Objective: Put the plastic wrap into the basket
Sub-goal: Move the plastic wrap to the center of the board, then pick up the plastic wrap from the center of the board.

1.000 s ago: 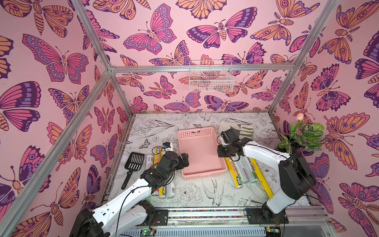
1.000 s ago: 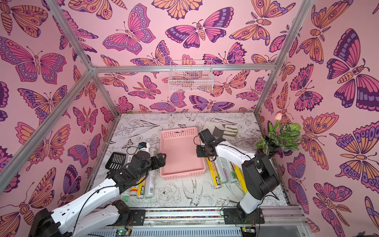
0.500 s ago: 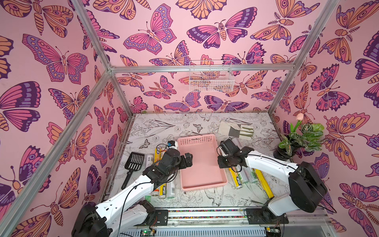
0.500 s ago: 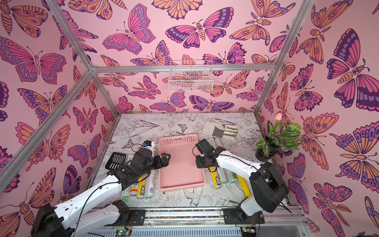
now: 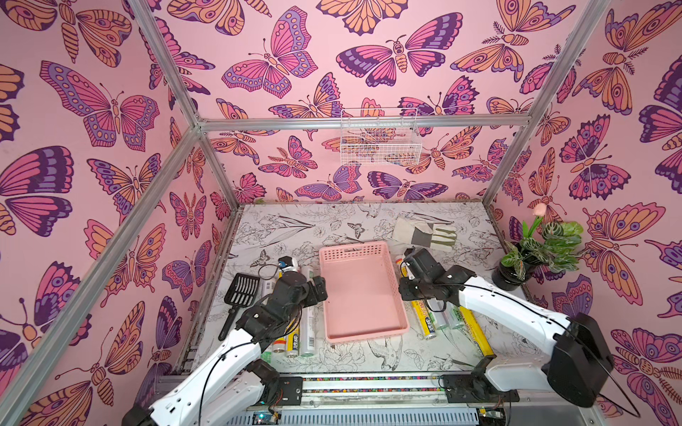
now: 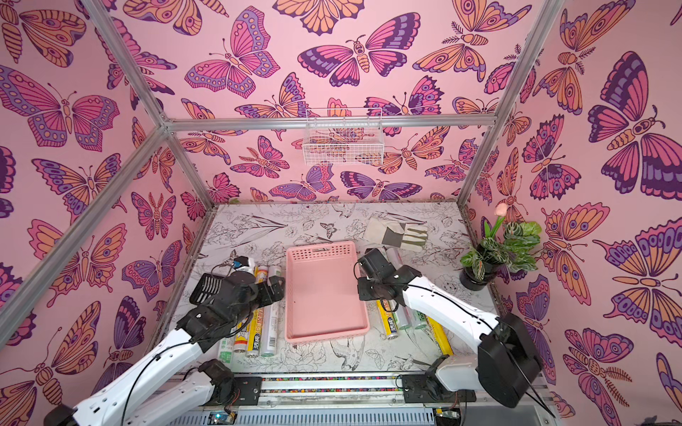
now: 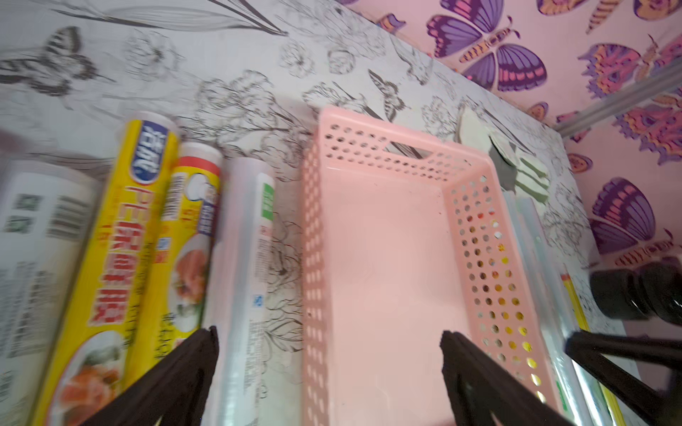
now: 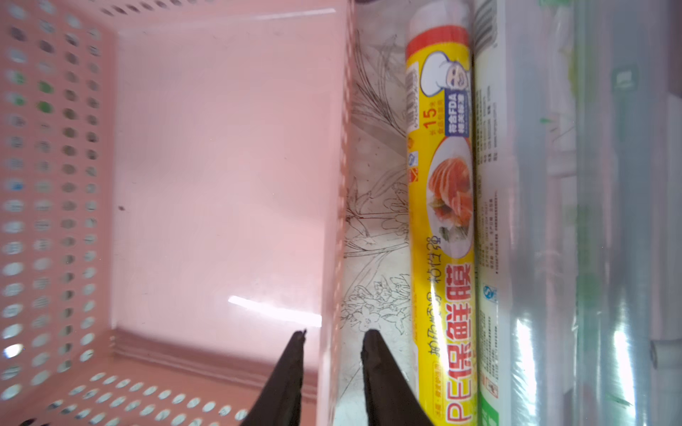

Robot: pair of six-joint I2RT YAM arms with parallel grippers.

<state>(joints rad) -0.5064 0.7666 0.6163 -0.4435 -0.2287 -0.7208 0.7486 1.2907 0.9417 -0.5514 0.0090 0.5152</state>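
Right end effector [image 8: 334, 333], jaws slightly parted astride one wall of the pink basket [image 8: 221, 147], hovers beside a parallel yellow-labelled plastic wrap roll [image 8: 439, 221].

Left arm [image 5: 228, 354] is covering the middles of the left-side plastic wrap rolls [image 5: 307, 328] in both top views, right arm [image 5: 509, 310] is hiding much of the right-side rolls [image 5: 424, 317], and the white roll [image 7: 37, 239] at the left wrist view's edge is blurring, getting cut off.
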